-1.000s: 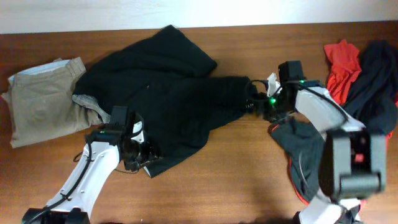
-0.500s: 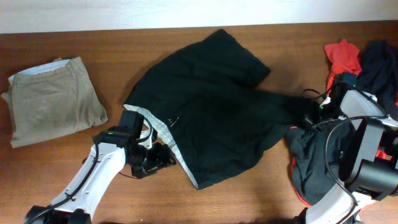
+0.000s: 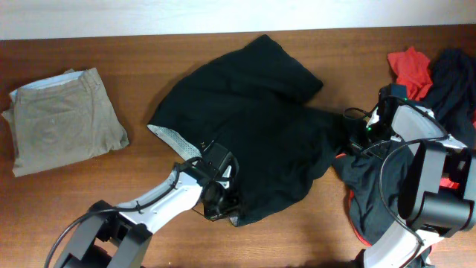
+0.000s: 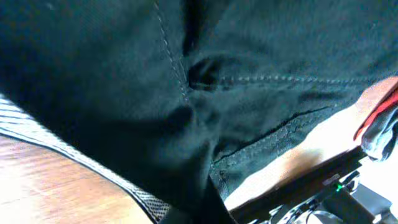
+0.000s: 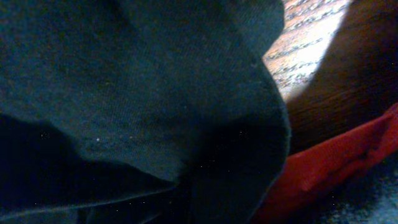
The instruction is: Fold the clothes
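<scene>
The left gripper (image 3: 221, 199) sits at the near edge of the black garment (image 3: 253, 126), by the lower end of its pale-lined waistband (image 3: 172, 138). Its wrist view is filled with dark cloth and seams, and the jaws are nearly shut and still closing. The right gripper (image 3: 358, 134) is at the garment's right tip, a leg end. Its camera shows only dark folds with a red cloth (image 5: 336, 168) just beside, so its state cannot be told. The garment lies in the middle of the table (image 3: 312, 238) between the two grippers, its long axis running from the waistband at left across to the right gripper. I judge the next fold turns on that axis: the left arm is nearer the waistband, the right nearer the leg. A folded khaki pair (image 3: 59, 123) lies far left and a loose pile (image 3: 439, 74) far right
</scene>
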`<control>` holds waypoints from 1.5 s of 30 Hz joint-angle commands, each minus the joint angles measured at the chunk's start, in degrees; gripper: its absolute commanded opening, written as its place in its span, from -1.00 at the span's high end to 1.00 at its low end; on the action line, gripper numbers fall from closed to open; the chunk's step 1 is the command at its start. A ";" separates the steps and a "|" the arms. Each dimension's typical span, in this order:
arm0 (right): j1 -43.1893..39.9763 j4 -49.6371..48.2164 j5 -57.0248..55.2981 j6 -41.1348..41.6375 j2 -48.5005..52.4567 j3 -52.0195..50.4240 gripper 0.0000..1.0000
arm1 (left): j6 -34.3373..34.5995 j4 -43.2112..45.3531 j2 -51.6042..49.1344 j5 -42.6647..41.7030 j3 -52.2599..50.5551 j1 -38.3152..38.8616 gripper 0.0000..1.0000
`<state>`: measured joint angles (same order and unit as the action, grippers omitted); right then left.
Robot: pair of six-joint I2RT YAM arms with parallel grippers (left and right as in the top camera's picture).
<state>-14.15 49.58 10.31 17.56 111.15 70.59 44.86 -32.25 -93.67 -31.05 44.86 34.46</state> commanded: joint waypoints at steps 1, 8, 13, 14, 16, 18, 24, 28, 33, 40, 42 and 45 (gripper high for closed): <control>0.28 0.79 -0.42 -2.86 -1.42 -0.07 0.92 | -8.70 -5.46 -0.11 8.37 0.81 -11.21 0.99; 8.41 10.12 2.08 -4.26 -3.23 2.67 0.92 | -34.49 -18.93 0.48 14.36 12.85 -51.84 1.00; 12.41 11.74 0.39 -4.26 -3.23 2.67 0.92 | -37.03 -31.76 0.48 7.85 13.62 -55.71 -0.98; 12.41 11.65 0.33 -4.26 -3.23 2.67 0.92 | -36.98 -33.88 0.48 7.17 13.62 -55.60 -0.98; 12.44 11.26 -0.02 -4.26 -3.23 2.67 0.92 | -36.81 -37.53 0.48 1.22 13.27 -55.56 -0.98; 12.44 11.10 -0.02 -4.26 -3.23 2.67 0.92 | -31.89 -37.40 0.48 -2.34 11.87 -55.17 -0.98; 12.41 11.08 -0.02 -4.26 -3.23 2.67 0.92 | -11.02 -21.46 0.48 -2.47 -0.28 -39.89 -0.98; 12.41 11.10 -0.02 -4.26 -3.23 2.67 0.92 | -2.56 -16.15 0.48 7.26 -0.37 -37.44 -0.98; 12.41 11.37 -0.02 -4.26 -3.23 2.67 0.92 | -0.28 -8.55 0.48 15.87 -0.37 -37.44 -0.04; 12.41 12.50 -2.97 0.11 -3.50 2.67 0.92 | -6.23 -14.25 1.86 15.89 -0.35 -37.62 0.99; 12.02 13.57 -3.41 0.48 -7.26 2.71 0.92 | -12.92 -19.74 8.57 16.06 -0.17 -37.59 1.00; 9.66 14.12 -3.50 0.48 -22.25 3.04 0.92 | -21.14 -27.15 30.05 16.13 1.70 -37.62 0.99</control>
<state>-1.78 63.61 10.76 17.30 98.87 72.47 30.81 -55.79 -76.58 -18.48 44.77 -2.87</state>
